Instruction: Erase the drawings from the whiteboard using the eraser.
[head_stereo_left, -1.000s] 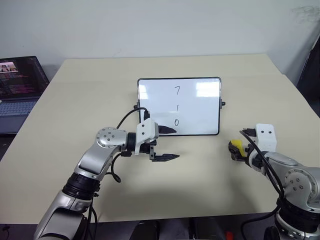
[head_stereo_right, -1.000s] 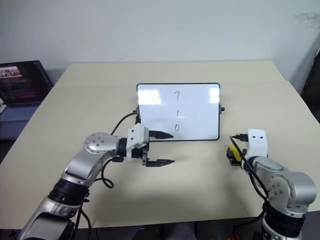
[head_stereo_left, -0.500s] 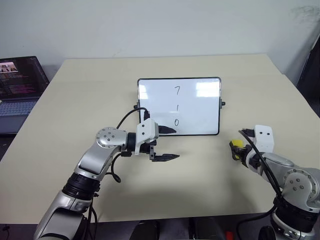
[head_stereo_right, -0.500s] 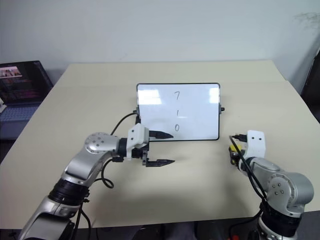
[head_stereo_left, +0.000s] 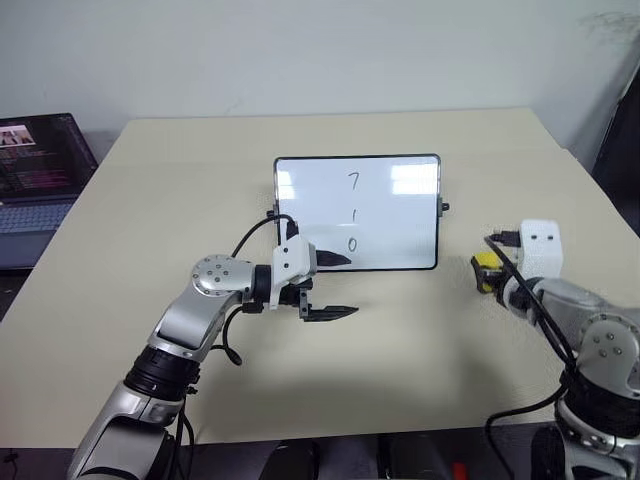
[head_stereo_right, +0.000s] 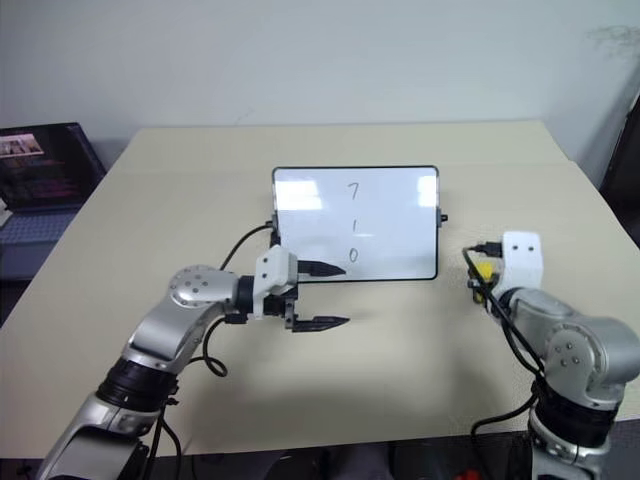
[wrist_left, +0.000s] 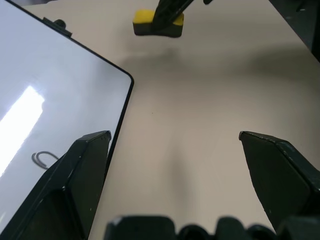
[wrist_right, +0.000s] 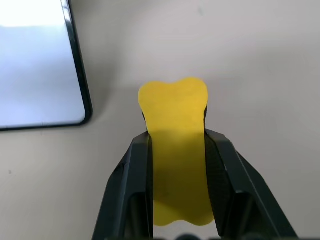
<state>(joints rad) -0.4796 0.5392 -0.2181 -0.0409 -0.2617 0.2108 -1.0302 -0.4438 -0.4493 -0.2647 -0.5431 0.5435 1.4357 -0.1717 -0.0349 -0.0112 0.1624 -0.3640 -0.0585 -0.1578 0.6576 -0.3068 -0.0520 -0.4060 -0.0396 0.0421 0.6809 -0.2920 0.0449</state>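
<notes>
Pinching eraser (wrist_right: 176, 150), right tool (wrist_right: 177, 145) hides its sides; left tool (wrist_left: 175, 145) spread, whiteboard (wrist_left: 55, 95) cut off.

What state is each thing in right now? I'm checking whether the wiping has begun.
drawings: all three marks unwiped on the board.
whiteboard: standing on the table, not yet erased.
eraser: clamped between the right gripper's fingers, beside the board, not touching it.
right gripper: shut on the eraser.
left gripper: open, holding nothing, at the board's near edge.
laptop: lid open, screen lit.
</notes>
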